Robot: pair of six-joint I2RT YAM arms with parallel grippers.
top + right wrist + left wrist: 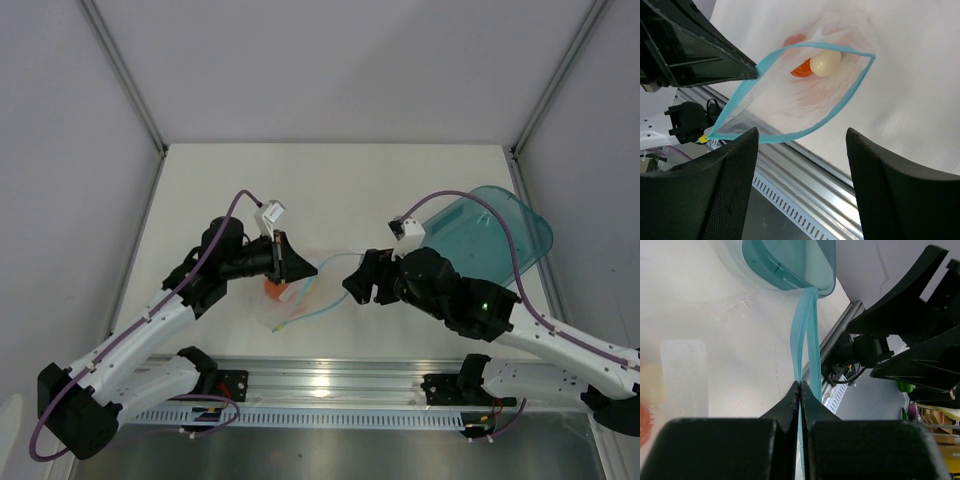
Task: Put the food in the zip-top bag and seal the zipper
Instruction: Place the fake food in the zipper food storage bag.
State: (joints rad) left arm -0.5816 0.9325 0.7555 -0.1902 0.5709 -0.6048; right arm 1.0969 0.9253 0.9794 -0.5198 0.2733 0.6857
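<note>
The left gripper (288, 262) is seen fully closed, its fingers (785, 410) pressed together with the thin teal-blue zipper (740, 97) pinched between their tips; in the left wrist view the strip is seen running up out of the closed jaws as two bands that part slightly further along. By this grip one side of the mouth of the zip-top bag (300, 300) is held up, near the front middle of the table (330, 180), and the mouth is shown in the right wrist view as a wide, leaf-shaped loop of teal edging. The small yellowish end of the strip is seen at the lower left corner of that loop. Both pieces of food are seen inside the clear pouch: the pale cream ball (826, 62) is lodged just within the far rim of the mouth, and the orange-red lump (802, 69) is touching it on its left, partly covered by crinkled plastic. From above, the lump is seen just below the left gripper's tips. The right gripper (801, 132) is held in front of the open mouth with its fingers (725, 190) spread wide; nothing is held between them, and whether the bag's near rim is touched cannot be told. The two grippers are faced toward each other across the bag. A translucent teal bin (500, 235) is seen behind the right arm, toward the right edge of the table.
</note>
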